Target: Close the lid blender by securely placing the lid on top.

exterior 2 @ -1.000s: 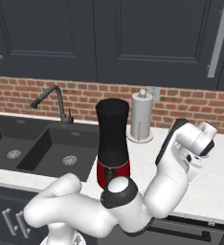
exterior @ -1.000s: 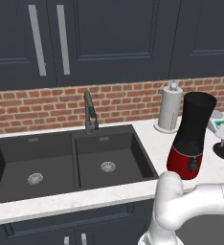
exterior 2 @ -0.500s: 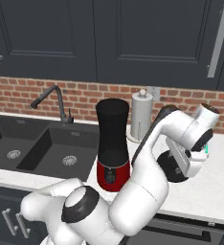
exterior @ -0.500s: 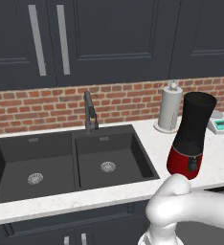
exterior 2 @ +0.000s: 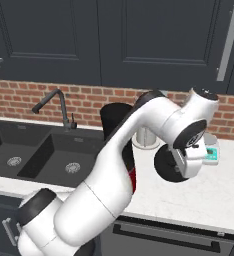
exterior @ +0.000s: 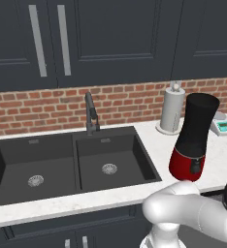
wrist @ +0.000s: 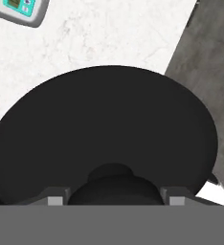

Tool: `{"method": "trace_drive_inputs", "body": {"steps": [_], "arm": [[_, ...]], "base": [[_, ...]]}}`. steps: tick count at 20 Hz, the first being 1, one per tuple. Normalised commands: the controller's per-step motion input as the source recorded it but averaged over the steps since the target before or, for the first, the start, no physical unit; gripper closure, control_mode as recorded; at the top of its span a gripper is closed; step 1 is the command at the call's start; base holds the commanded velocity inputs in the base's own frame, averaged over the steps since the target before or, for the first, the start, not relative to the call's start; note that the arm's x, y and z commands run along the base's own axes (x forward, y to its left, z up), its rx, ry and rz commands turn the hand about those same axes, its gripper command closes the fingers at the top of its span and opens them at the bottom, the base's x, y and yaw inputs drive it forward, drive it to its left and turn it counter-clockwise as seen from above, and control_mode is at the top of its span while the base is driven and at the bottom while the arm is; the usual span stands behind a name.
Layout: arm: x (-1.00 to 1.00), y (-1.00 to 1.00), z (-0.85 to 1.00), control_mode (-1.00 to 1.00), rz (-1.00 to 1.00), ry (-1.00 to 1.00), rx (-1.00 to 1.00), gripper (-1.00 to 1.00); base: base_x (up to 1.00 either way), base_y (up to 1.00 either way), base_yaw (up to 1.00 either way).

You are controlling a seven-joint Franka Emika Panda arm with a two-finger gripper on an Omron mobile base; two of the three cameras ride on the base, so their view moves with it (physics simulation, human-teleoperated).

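While the gripper (wrist: 113, 194) hung right of the blender (exterior: 193, 137), its closure unclear, the lid (wrist: 104, 139) looked flat, round, matte black beneath it.

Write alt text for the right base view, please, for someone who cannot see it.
A white robot arm reaches over a marble counter, its claw beside a round black lid just above the counter. Behind the arm stand a black blender with a red base, a double sink with tap, and a small scale against a brick wall.
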Motion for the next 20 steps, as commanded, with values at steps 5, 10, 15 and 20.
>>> {"method": "trace_drive_inputs", "body": {"steps": [5,10,15,20], "arm": [[-0.19,0.42,1.0,-1.0,0.05,0.0,0.0,1.0],[0.04,0.77,0.99,-1.0,0.16,-0.01,0.0,1.0],[0.17,0.65,0.6,-1.0,0.25,0.0,0.0,1.0],[0.36,0.4,0.0,-1.0,0.32,0.0,0.0,1.0]], "base": [[0.0,0.0,0.0],[0.0,0.0,0.0],[0.0,0.0,0.0],[0.0,0.0,0.0]]}}
